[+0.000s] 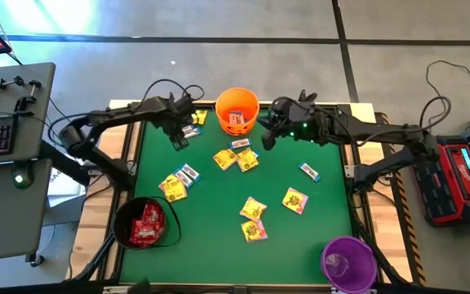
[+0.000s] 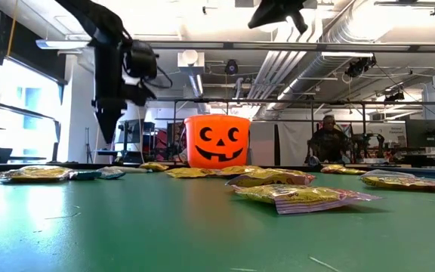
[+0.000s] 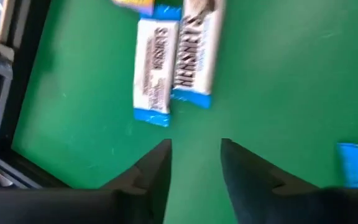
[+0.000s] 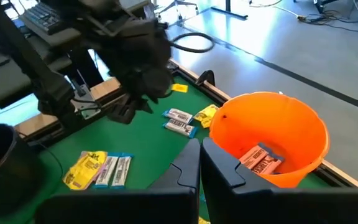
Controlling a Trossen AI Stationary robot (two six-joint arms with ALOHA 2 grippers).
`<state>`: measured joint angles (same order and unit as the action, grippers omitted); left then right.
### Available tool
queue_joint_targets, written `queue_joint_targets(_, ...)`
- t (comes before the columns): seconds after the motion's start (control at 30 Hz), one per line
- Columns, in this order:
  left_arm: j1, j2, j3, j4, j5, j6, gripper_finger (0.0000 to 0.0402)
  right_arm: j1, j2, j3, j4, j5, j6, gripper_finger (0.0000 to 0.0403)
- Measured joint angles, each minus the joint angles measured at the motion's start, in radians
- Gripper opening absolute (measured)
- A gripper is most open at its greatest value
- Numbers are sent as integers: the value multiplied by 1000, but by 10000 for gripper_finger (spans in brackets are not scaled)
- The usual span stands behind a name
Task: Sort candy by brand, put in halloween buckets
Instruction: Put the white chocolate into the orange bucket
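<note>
The left gripper point(image 3: 194, 165) hangs over the green mat point(image 1: 219, 237), just beside the orange bucket point(image 1: 237, 112). Its two fingers point(image 3: 157, 171) are a little way apart and hold nothing. They touch no candy. Right in front of the fingers lie two white-and-blue bars point(image 3: 176, 62), side by side and touching each other, flat on the mat. In the high view these bars point(image 1: 189, 131) are near the orange bucket, on the side where the left arm comes in, and a yellow packet point(image 1: 200, 117) lies close by them. The right gripper point(image 4: 199, 163) is up in the air on the other side of the orange bucket, close to its rim. Its fingers are pressed together and they hold nothing. Inside the orange bucket lie two white-and-blue bars. More yellow packets point(image 1: 253, 209) and white-and-blue bars point(image 1: 309, 171) are spread over the mat in front of the orange bucket. The black bucket point(image 1: 143, 223) stands well apart from the orange one, at the mat's edge on the left arm's side, and it has red candy point(image 1: 148, 224) in it. The purple bucket point(image 1: 348, 263) stands at the far corner from the orange one, on the right arm's side.
</note>
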<state>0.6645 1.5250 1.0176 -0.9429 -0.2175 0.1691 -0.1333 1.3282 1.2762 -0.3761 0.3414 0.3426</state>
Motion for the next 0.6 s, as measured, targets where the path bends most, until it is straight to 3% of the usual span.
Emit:
queue_joint_targets(0.23,104,96,0,38,-6,47,188,16,8,0,-1,0,-11,0)
queue_joint_targets(0.6,162,203,0,92,-5,127,198,17,13,0,0,0,-9,0)
